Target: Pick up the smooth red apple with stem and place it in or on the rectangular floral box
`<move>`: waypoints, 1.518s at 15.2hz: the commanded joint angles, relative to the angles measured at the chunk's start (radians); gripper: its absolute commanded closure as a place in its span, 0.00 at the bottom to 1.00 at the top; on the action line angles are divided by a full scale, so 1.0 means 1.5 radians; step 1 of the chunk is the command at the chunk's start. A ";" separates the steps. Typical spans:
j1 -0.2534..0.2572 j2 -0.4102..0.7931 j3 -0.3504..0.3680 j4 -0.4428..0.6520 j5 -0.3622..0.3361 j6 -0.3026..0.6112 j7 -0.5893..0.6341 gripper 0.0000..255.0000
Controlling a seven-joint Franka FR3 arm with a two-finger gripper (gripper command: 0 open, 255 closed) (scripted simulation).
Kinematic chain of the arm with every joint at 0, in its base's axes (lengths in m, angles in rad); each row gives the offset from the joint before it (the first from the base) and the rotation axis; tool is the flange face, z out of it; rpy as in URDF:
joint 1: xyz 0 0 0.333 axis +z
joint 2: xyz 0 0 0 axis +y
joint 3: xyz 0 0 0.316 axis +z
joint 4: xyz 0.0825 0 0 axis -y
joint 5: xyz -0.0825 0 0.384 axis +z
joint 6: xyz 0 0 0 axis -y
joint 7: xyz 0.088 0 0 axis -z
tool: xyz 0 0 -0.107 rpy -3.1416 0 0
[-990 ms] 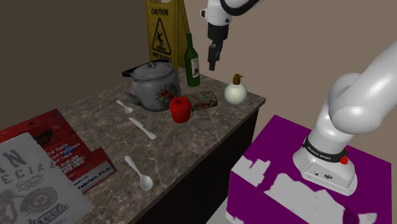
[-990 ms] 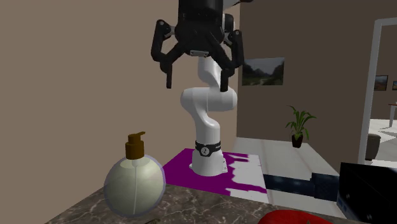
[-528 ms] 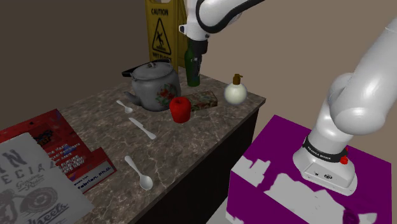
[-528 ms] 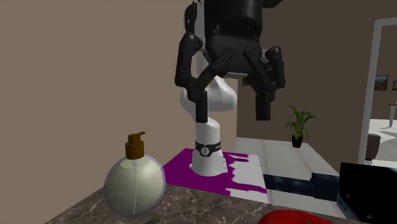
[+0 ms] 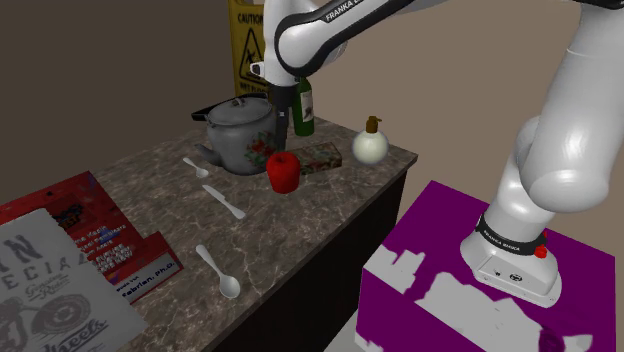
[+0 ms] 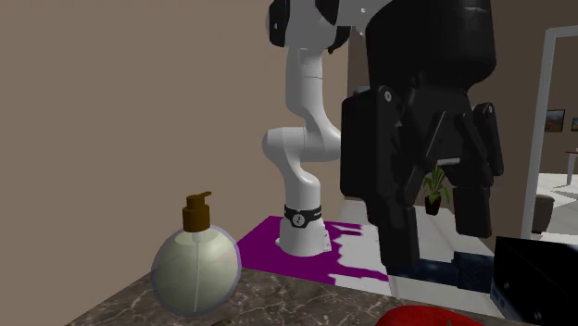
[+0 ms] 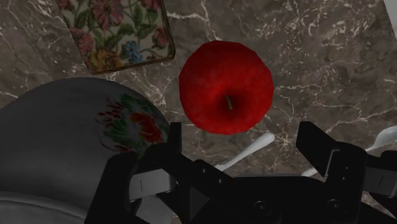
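A smooth red apple [image 5: 283,171] with a short stem [image 7: 229,102] stands on the marble counter [image 5: 300,215] between a teapot and the flat floral box [image 5: 322,155]. In the wrist view the apple [image 7: 226,87] lies just ahead of my open gripper [image 7: 242,143], and the floral box [image 7: 118,32] lies beyond it to one side. My gripper [image 5: 279,108] hangs above the apple, close to the teapot's lid, with nothing between its fingers. The second exterior view has the gripper [image 6: 435,231] large and near, fingers apart, over a red sliver of the apple [image 6: 435,318].
A grey flowered teapot [image 5: 240,135] sits beside the apple. A green bottle [image 5: 303,105], a round soap dispenser [image 5: 369,145] and a yellow caution sign [image 5: 250,40] stand at the back. White spoons [image 5: 224,200] and magazines [image 5: 60,260] lie nearer on the counter.
The arm has swung toward the shoulder view's left and come down, from above the soap dispenser and bottle to above the apple. The fingers stay apart.
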 commanded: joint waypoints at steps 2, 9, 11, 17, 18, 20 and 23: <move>0.002 0.016 0.002 -0.006 0.001 0.023 -0.003 0.00; 0.004 0.039 0.004 -0.019 -0.001 0.059 -0.002 0.00; 0.004 0.039 0.004 -0.019 -0.001 0.059 -0.002 0.00; 0.004 0.039 0.004 -0.019 -0.001 0.059 -0.002 1.00; 0.004 0.039 0.004 -0.019 -0.001 0.059 -0.002 1.00; 0.004 0.039 0.004 -0.019 -0.001 0.059 -0.002 1.00; 0.004 0.039 0.004 -0.019 -0.001 0.059 -0.002 1.00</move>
